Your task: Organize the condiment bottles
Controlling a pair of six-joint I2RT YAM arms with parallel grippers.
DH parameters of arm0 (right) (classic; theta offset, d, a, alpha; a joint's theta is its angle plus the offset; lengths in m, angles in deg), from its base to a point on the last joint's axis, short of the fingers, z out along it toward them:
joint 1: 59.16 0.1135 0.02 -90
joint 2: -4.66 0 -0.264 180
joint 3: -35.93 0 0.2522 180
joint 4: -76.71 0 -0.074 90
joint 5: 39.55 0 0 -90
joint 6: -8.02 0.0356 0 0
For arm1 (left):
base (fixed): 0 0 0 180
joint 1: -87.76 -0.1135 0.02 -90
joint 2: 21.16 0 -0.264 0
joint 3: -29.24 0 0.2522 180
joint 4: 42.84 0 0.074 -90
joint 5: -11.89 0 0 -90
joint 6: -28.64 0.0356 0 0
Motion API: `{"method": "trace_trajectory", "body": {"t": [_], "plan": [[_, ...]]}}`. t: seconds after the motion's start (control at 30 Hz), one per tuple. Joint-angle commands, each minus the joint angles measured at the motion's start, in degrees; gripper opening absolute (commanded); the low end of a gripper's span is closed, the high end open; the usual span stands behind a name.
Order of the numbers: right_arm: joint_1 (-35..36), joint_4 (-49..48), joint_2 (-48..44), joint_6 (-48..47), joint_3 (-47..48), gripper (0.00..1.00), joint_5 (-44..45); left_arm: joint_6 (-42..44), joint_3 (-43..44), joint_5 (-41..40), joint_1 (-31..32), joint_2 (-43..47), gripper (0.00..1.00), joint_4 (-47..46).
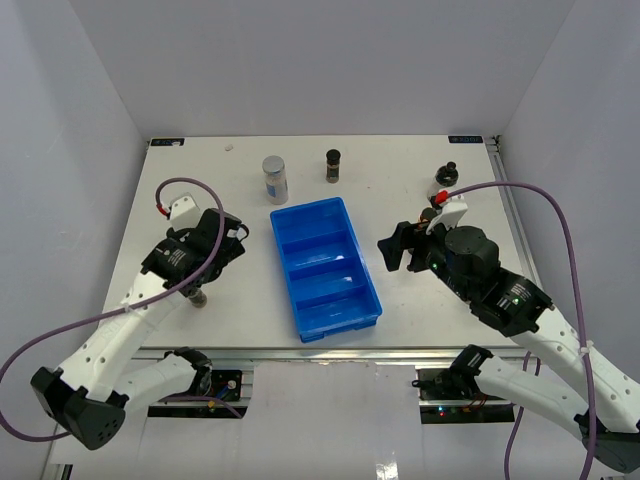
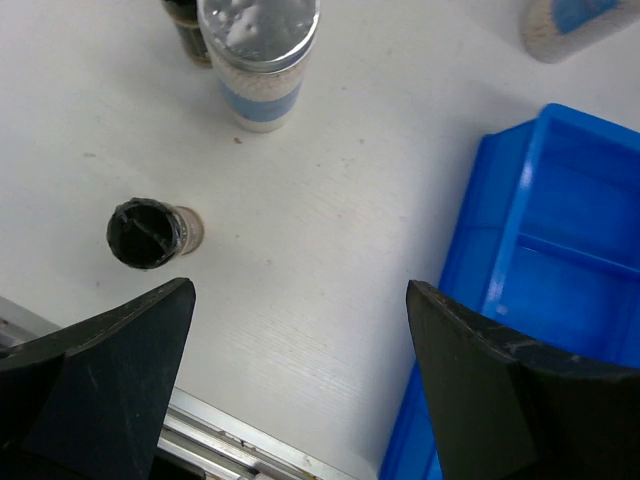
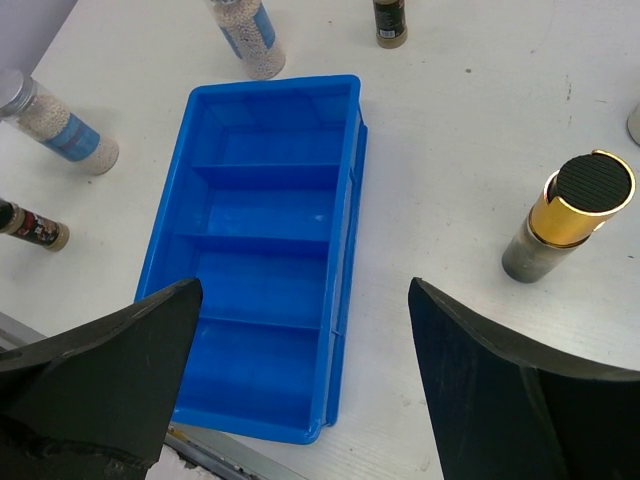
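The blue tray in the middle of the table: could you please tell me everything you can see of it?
The blue tray is a shallow rectangular bin that looks like glossy moulded plastic, with a raised rim. Cross dividers split it into four compartments in a row, all of them empty. It lies flat and upright on the white table, between the two arms, with its long side running away from them and slightly skewed. Nothing but the table touches it.

1. Left of the blue plastic compartment tray [image 1: 372,300], your left arm [image 1: 120,340] has white links and black joint housings.
2. Right of the tray, your right arm [image 1: 545,335] matches, with tiny green lights.
3. A purple cable [image 1: 185,181] with a red band arcs over each arm.
4. Your left gripper [image 2: 300,300] and right gripper [image 3: 305,290] have matte-black wedge fingers.
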Motion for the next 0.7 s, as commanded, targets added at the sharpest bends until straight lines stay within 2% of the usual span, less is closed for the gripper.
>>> {"method": "trace_trajectory", "body": {"t": [0.0,0.13,0.2,0.47,0.67], "plan": [[-0.11,0.19,0.41,-1.28,0.86,0.90,1.25,-2.40,-1.98,1.20,-3.31,-2.71,0.98,1.54],[-0.12,0.73,0.26,-2.90,0.57,0.90,2.95,0.75,-3.69,2.77,-6.61,-1.69,0.97,-1.42],[-0.14,0.69,0.38,-3.48,0.44,0.90,4.26,-0.42,-3.79,2.23,-7.81,-1.33,0.96,-0.58],[-0.20,0.90,2.84,-4.75,1.80,0.90,4.83,2.88,-6.98,4.80,-13.37,1.88,0.98,-4.43],[-0.11,1.97,3.85,-5.41,2.64,0.90,5.24,2.57,-10.74,9.15,-21.29,2.80,0.94,-6.21]]}}
